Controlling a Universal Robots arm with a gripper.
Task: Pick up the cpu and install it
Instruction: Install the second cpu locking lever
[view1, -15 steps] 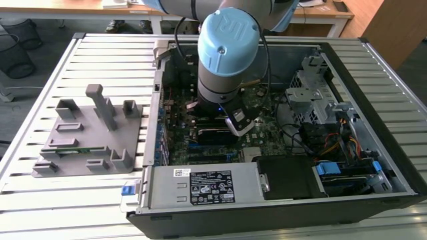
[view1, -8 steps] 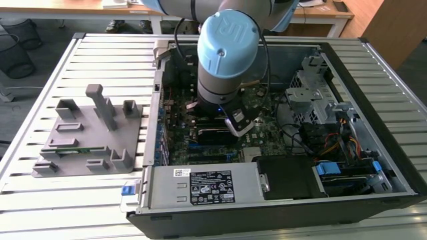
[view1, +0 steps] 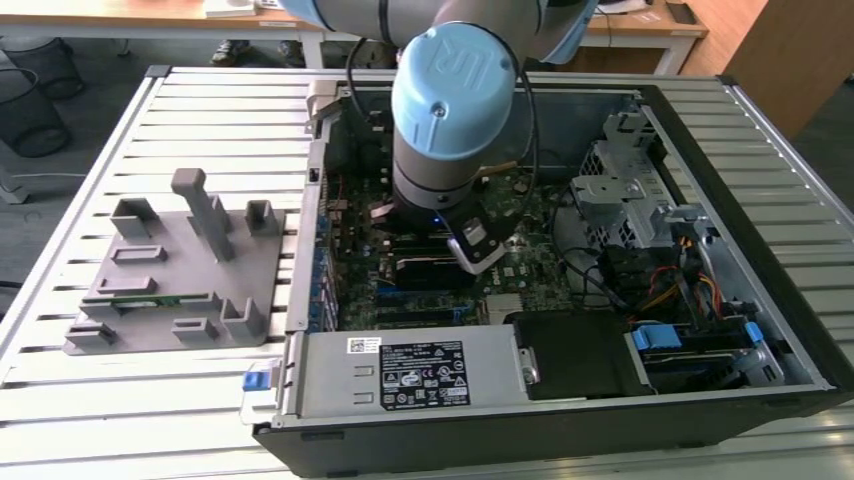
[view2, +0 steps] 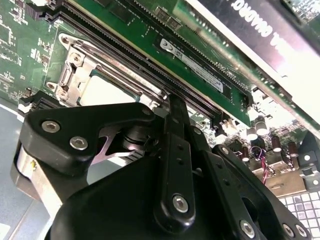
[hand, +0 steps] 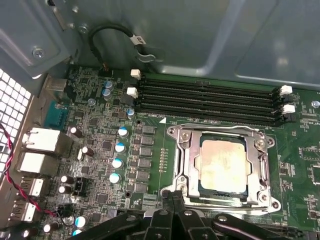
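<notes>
First wrist view, cpu (hand: 222, 166) seated within socket frame (hand: 181, 165)

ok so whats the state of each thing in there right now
cpu: lying flat in the socket
socket frame: metal frame around the cpu
memory slots: empty in the first wrist view
computer case: side open, lying flat
gripper: just beside the socket

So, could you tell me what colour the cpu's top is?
Pale silvery-grey, clearest in the first wrist view: cpu.
</notes>
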